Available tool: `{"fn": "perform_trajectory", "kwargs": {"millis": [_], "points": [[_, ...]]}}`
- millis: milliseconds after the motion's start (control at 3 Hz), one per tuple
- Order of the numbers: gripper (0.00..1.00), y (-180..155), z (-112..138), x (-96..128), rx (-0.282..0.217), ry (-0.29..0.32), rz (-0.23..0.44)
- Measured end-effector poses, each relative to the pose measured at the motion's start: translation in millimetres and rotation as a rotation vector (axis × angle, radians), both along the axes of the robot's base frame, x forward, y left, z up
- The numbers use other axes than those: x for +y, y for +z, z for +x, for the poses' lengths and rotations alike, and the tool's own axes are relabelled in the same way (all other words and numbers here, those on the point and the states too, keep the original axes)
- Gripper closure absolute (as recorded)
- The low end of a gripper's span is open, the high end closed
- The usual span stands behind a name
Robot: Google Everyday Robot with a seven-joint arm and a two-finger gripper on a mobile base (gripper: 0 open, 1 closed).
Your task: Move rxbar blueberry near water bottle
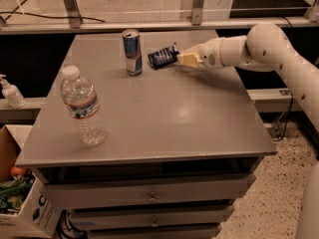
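Note:
The rxbar blueberry (162, 58), a dark navy wrapper with white lettering, is at the back middle of the grey table (169, 118), just right of a blue-and-silver can (132, 51). My gripper (180, 59) reaches in from the right and is shut on the bar's right end. The bar's left end is tilted down toward the tabletop. The water bottle (82, 106), clear with a white cap and a red-and-blue label, stands upright near the table's front left, far from the bar and the gripper.
My white arm (264, 46) spans the table's back right corner. A metal rail (149, 24) runs behind the table. A small white dispenser bottle (11, 91) stands on a ledge at left. A cardboard box (20, 203) sits on the floor at lower left. Drawers (149, 198) are under the tabletop.

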State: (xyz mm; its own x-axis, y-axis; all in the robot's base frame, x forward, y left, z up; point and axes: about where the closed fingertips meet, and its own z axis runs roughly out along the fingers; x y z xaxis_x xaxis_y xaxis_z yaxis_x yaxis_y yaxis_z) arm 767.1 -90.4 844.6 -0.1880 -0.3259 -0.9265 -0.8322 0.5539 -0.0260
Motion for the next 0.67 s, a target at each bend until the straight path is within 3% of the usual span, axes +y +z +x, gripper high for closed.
{"fn": "perform_trajectory", "kwargs": {"millis": [667], "points": [[1.00,24,-28,-27,-0.053,-0.029,0.035]]}}
